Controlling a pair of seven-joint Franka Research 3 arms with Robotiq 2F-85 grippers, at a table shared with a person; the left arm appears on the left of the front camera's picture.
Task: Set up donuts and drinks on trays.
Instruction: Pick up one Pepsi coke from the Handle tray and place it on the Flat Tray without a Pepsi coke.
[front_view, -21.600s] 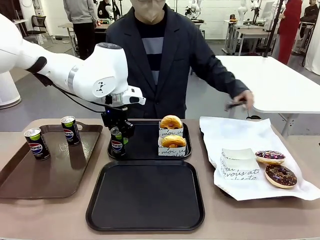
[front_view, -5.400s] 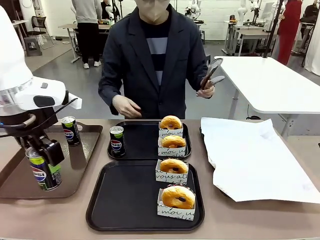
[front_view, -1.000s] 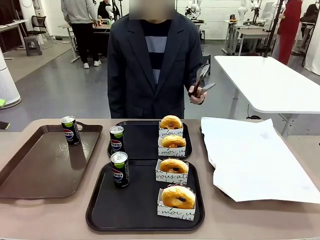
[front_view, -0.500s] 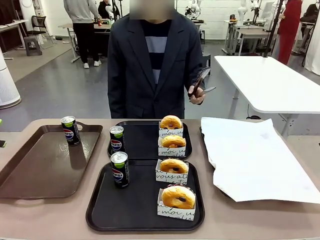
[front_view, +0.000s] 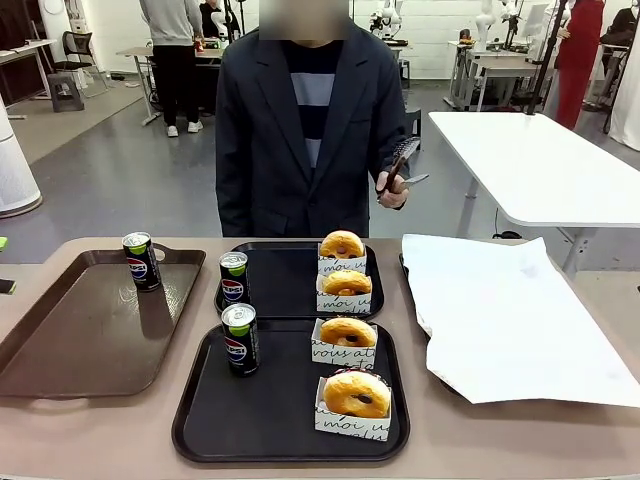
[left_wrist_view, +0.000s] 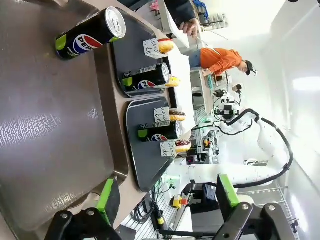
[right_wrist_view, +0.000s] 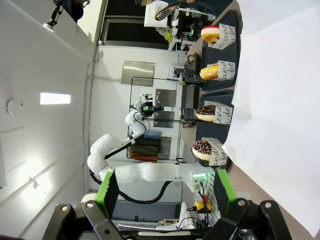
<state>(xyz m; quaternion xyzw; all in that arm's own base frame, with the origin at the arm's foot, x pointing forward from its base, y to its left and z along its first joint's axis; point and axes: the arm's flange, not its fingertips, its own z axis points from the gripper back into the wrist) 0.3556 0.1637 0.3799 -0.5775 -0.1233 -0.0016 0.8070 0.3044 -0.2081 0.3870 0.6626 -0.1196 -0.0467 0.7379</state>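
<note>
Far tray: at 12 o'clock on the counter — one can at its 9 o'clock edge, two sleeved donuts at its 3 o'clock side.
Near tray: at 6 o'clock — one can, two donuts. Both look fully set.
Left over: a third can stands on the brown tray, at 9 o'clock; by my reading, nothing more is needed.
Paper: at 3 o'clock, bare of donuts.
Person: tongs in hand, well back from the trays.
Left gripper: wide apart, holding nothing — hovers over the brown tray's edge.
Right gripper: spread, nothing between the pads.
Views: the front view shows both trays' layout; the wrist views show the grippers.
</note>
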